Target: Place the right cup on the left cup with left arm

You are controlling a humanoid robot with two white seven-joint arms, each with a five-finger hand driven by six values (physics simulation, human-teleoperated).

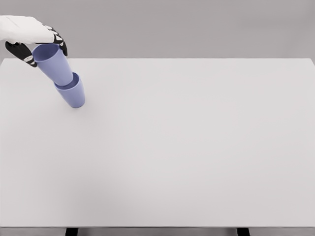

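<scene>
Gripping the upper cup point(53, 64) with clamped fingers, the left hand point(30, 35) seats it in the lower cup point(73, 93) on the table point(197, 147).

At the far left corner of the table, the left hand point(35, 40) shows a smooth white shell over its back, with black finger segments and white patches near the knuckles.
</scene>
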